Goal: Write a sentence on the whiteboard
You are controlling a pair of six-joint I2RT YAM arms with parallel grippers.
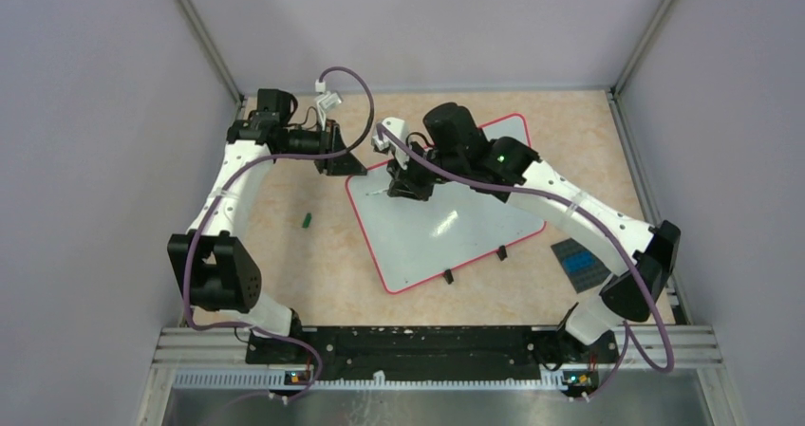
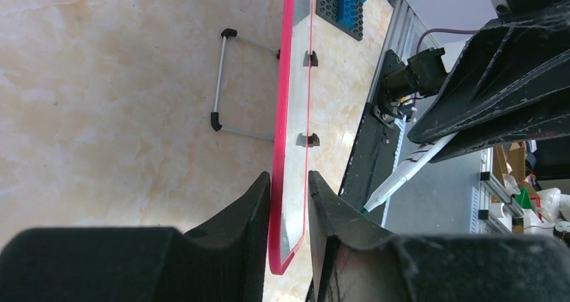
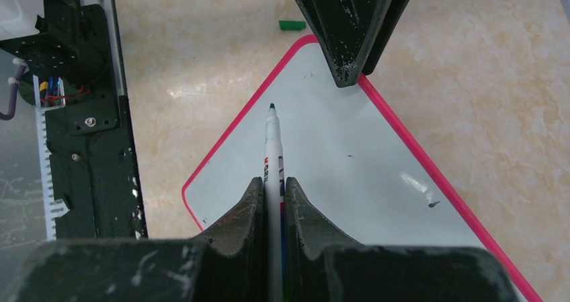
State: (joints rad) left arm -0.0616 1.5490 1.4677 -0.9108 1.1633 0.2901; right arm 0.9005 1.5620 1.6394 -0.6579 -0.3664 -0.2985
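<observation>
The whiteboard (image 1: pixel 446 227), white with a thin red rim, stands askew, propped up on its stand, in the middle of the table. My left gripper (image 1: pixel 346 165) straddles its far left corner. In the left wrist view the board (image 2: pixel 300 114) runs edge-on between the left gripper's (image 2: pixel 289 174) fingers; one finger lies against the red rim and a slim gap shows at the other. My right gripper (image 1: pixel 410 191) is shut on a white marker pen (image 3: pixel 273 147), whose green tip points at the board (image 3: pixel 349 147) near that corner. The tip does not touch the board. The board face is blank apart from tiny specks.
A green pen cap (image 1: pixel 308 220) lies on the table left of the board. A dark grey studded plate (image 1: pixel 579 263) with blue bricks sits at the right, beside the right arm. A wire stand (image 2: pixel 218 80) shows beneath the board. Grey walls enclose the table.
</observation>
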